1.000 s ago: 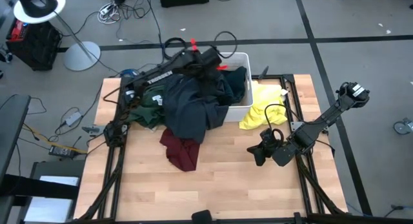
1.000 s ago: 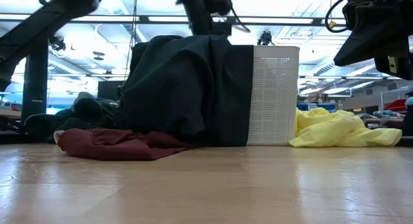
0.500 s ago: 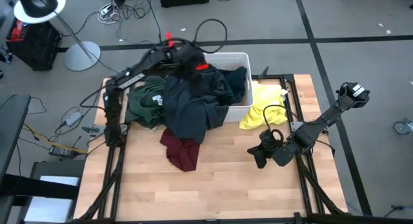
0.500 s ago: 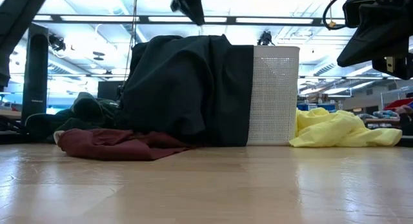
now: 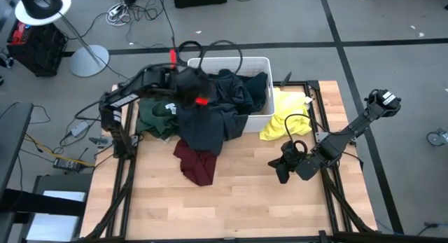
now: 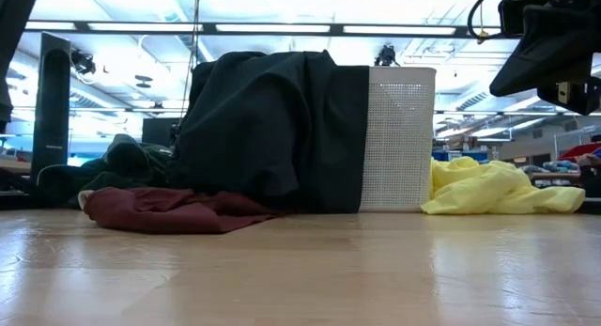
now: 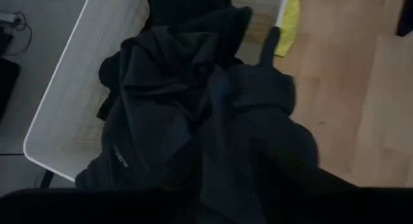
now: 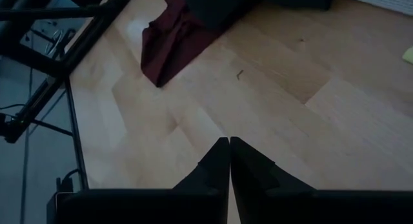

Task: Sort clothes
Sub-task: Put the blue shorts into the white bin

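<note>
While right gripper (image 8: 229, 161) closed, left gripper (image 5: 199, 96) seemingly empty.

The tub (image 5: 260, 64) stands at the table's (image 5: 245, 194) far edge, near the middle. The jacket (image 5: 210, 113) hangs out of it over its left wall onto the table. Left of the jacket lies the top (image 5: 155, 117); before the jacket lies another piece (image 5: 196, 162), partly under it. Right of the tub, touching it, lies a further piece (image 5: 283, 117). The left gripper (image 5: 192, 89) hangs above the jacket; the right gripper (image 5: 283, 162) sits near the table's right edge.
</note>
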### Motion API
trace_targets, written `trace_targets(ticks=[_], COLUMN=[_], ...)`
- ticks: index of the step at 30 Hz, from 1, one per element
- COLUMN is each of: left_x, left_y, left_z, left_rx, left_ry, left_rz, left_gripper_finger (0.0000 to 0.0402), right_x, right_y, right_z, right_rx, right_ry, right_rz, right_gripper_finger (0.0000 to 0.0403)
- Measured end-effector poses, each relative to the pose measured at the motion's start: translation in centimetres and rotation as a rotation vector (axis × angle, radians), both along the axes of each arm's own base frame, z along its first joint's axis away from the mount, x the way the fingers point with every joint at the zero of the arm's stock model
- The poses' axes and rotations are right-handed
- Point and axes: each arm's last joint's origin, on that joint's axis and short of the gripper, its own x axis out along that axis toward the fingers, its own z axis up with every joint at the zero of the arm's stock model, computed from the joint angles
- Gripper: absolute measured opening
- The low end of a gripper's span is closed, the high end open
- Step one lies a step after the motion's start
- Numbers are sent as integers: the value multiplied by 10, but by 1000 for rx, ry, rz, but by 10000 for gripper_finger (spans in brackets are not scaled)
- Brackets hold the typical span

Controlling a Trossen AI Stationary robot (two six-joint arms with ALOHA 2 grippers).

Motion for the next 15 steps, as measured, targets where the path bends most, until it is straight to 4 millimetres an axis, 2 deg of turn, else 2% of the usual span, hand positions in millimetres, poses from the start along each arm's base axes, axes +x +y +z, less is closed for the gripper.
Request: trace_targets(ticks=[4, 9, 15], left_x=[-1, 2, 9], left_y=[-18, -46, -79], left_z=[3, 3, -16], left_rx=[17, 12, -21], left_ry=[-21, -42, -35], left_rz=[-9, -101, -154], left_gripper_finger=[131, 131, 131], right_x=[0, 0, 0], right_y=[0, 0, 0], right_z=[0, 0, 0], right_rx=[-1, 0, 2], right_ry=[0, -1, -1], right_rz=[1, 1, 3], right_gripper_finger=[14, 16, 17])
